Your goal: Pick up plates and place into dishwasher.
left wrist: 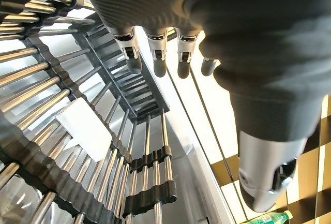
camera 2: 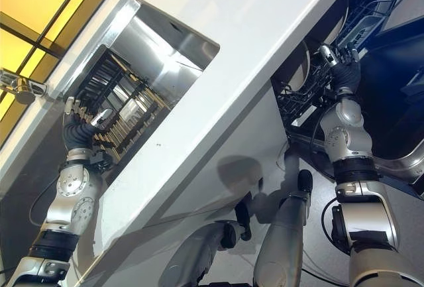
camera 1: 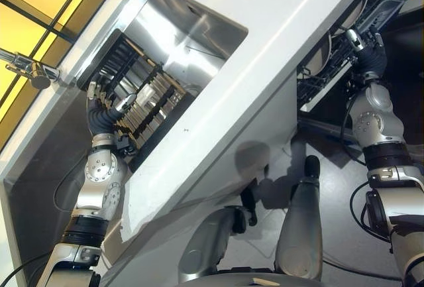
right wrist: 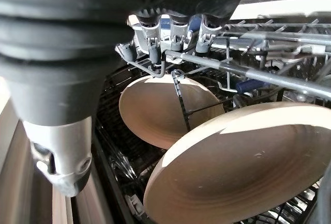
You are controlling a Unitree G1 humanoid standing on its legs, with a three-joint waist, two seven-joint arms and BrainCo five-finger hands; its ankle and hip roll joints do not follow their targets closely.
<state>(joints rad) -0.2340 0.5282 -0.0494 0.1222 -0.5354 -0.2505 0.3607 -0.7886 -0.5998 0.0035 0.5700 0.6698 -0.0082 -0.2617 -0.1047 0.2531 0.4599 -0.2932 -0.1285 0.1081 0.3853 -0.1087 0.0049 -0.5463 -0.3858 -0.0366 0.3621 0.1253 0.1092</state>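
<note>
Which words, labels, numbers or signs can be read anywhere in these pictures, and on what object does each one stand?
None can be read.
The green plastic bottle carries a label, but its print is too small to read.
The white flat tag on the metal dish rack looks blank.
The two beige round plates in the dishwasher's wire rack are plain.

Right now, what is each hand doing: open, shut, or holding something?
Left hand: open, fingers straight over the drying rack in the sink, holding nothing.
Right hand: open at the dishwasher rack, above two plates.
</note>
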